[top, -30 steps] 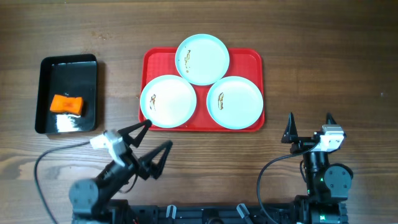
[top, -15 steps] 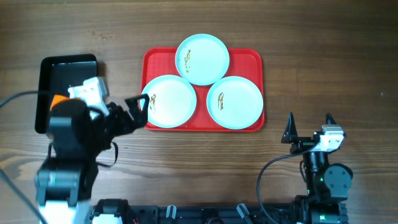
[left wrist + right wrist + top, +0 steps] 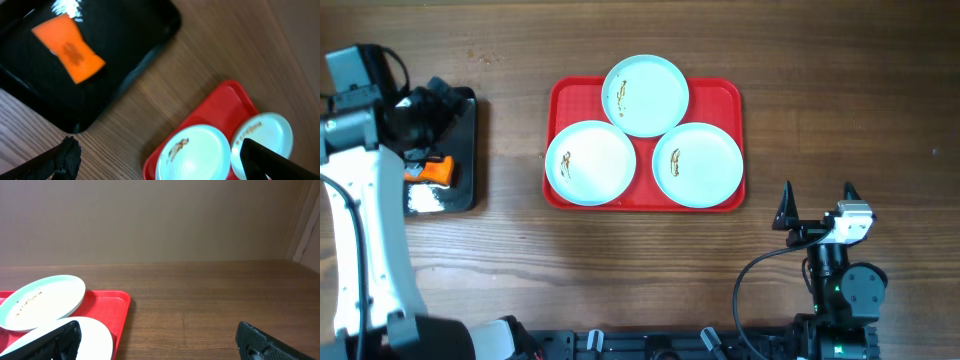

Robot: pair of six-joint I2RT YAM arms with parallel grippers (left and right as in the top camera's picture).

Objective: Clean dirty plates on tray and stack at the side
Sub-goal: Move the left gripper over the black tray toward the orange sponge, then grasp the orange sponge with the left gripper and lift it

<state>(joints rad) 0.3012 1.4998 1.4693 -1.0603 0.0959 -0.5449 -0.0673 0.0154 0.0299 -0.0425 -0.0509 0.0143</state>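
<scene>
Three pale plates with brown smears lie on the red tray (image 3: 725,95): one at the back (image 3: 645,95), one front left (image 3: 590,162), one front right (image 3: 697,164). My left gripper (image 3: 438,108) hangs open over the black bin at the far left, well clear of the tray. In the left wrist view the left gripper (image 3: 160,159) holds nothing, and two plates (image 3: 192,152) (image 3: 262,132) show below it. My right gripper (image 3: 817,200) rests open near the table's front right, short of the tray. The right wrist view shows the right gripper (image 3: 157,342) empty, with two plates (image 3: 42,300) to its left.
A glossy black bin (image 3: 460,160) stands left of the tray with an orange sponge (image 3: 432,170) in it. The sponge (image 3: 69,47) also shows in the left wrist view. Bare wooden table surrounds the tray.
My left arm has swung from the tray's left front edge up and leftward, over the black bin. The right arm and the plates have not moved.
</scene>
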